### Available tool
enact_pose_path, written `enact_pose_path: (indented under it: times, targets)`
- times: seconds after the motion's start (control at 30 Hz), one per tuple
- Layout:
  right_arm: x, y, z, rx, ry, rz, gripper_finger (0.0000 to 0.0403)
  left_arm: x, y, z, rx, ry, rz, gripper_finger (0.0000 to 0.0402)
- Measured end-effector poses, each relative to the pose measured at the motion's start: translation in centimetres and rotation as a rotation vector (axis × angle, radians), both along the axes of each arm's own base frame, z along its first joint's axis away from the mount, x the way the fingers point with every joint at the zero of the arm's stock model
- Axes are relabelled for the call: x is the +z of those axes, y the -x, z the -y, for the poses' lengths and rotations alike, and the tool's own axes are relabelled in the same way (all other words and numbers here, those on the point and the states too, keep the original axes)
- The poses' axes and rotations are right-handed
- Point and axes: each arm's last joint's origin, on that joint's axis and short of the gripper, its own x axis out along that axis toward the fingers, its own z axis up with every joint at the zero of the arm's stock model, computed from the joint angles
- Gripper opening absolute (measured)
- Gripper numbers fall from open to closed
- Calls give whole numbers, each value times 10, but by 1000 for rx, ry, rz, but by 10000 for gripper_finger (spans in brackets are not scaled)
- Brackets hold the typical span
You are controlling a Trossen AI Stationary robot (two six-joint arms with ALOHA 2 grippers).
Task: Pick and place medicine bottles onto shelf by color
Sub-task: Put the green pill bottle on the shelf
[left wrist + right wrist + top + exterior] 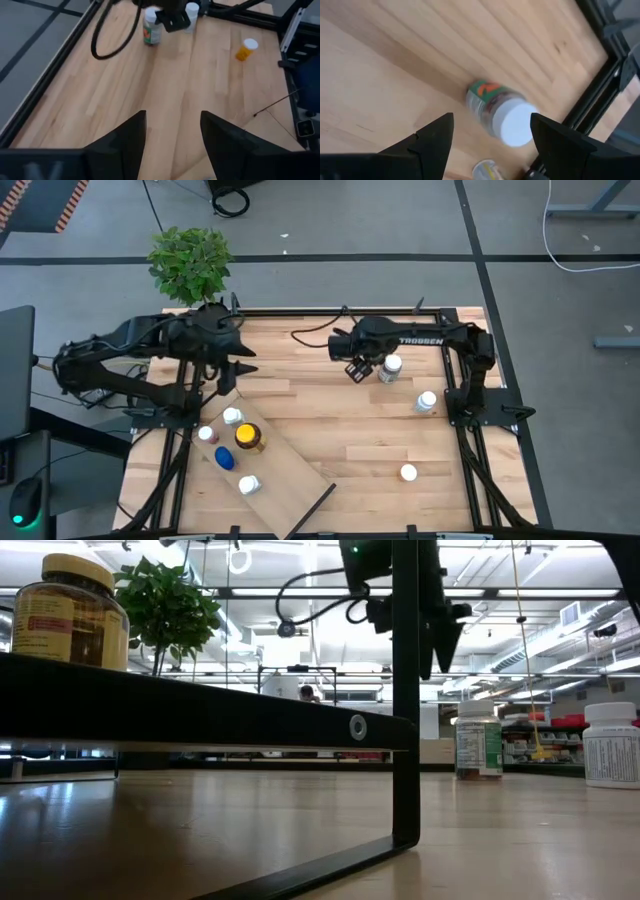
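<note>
Hovering my right gripper (357,369), jaws spread wide and empty, just beside a white-capped bottle (390,367) standing at the table's (330,430) far side. My left gripper (232,367) hangs half open and empty above the shelf's (290,480) far end, where five bottles stand.
</note>
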Motion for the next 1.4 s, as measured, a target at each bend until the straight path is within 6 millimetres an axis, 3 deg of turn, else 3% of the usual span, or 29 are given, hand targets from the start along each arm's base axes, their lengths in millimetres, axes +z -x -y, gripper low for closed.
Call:
enact_pose_path:
  times: [0.3, 0.43, 0.7, 0.8, 1.0, 1.4]
  targets:
    - [-7, 4, 8, -171, 68, 11, 286, 2, 7, 1, 5, 52, 15, 199]
    - [2, 11, 14, -270, 88, 65, 289, -1, 9, 2, 4, 58, -14, 196]
    - [26, 53, 21, -279, 108, 222, 288, -5, 12, 2, 4, 67, -69, 198]
    - [17, 69, 14, -215, 39, 321, 287, -4, 12, 2, 7, 66, -64, 198]
    - [0, 96, 9, -209, 8, 320, 287, -3, 10, 2, 7, 65, -39, 191]
    - [-31, 97, 21, -226, -19, 280, 287, -3, 10, 1, 78, 107, -31, 198]
